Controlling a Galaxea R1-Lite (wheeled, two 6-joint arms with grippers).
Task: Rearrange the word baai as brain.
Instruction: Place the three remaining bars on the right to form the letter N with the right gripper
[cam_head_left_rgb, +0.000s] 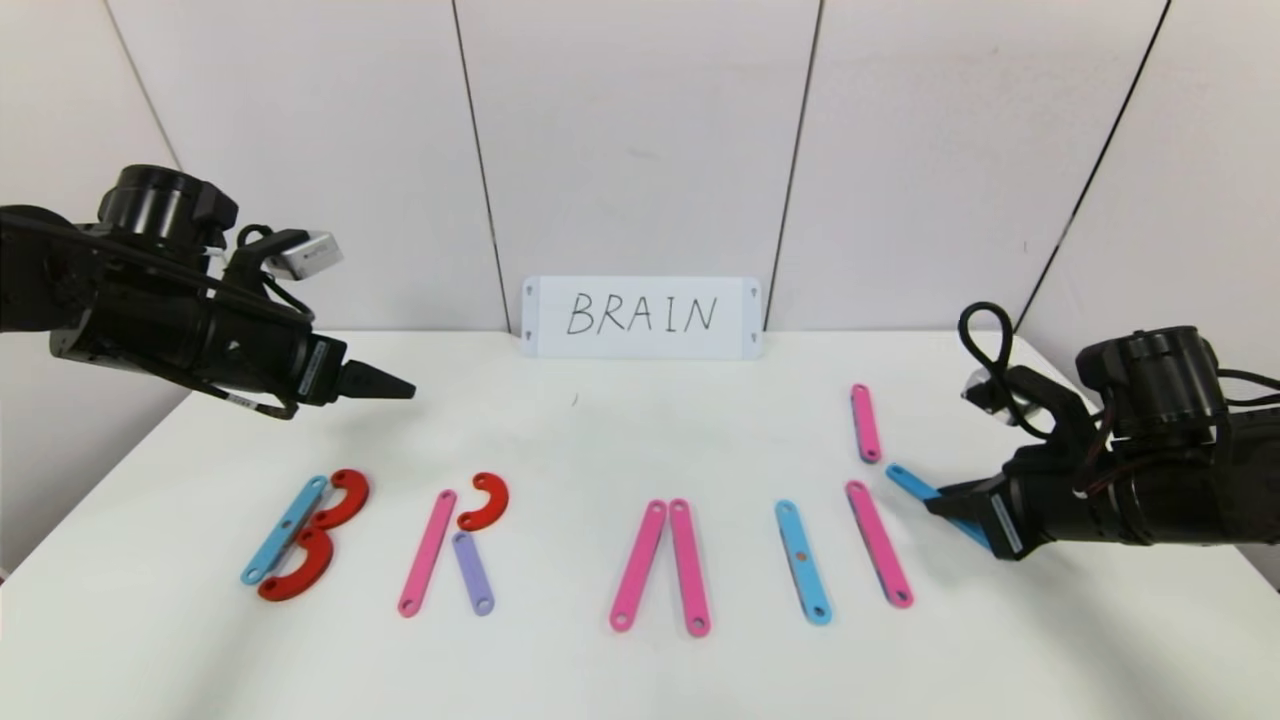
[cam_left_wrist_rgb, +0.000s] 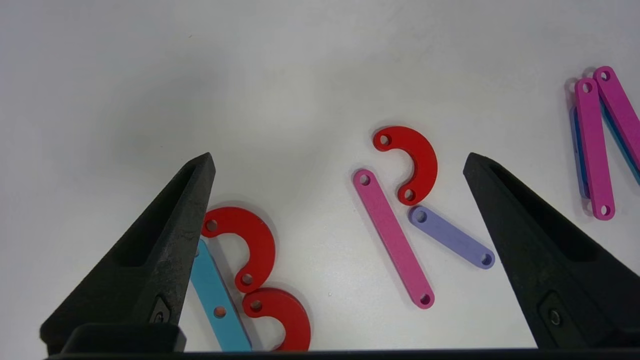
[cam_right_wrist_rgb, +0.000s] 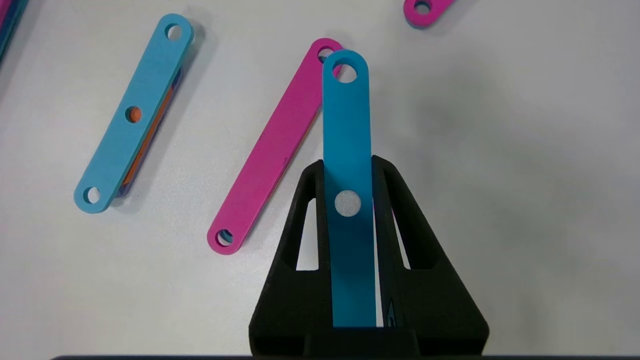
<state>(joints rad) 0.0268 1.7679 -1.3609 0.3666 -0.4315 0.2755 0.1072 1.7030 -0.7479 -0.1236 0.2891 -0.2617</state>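
Light-blue strip clamped between right gripper fingers.

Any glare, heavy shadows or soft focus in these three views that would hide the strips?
Head view: even light, faint shadows under both arms, the white card legible. Left wrist view: the open left tool casts a broad soft shadow on the table; strips sharp. Right wrist view: the blue strip clamped in the right tool is crisp, no glare.
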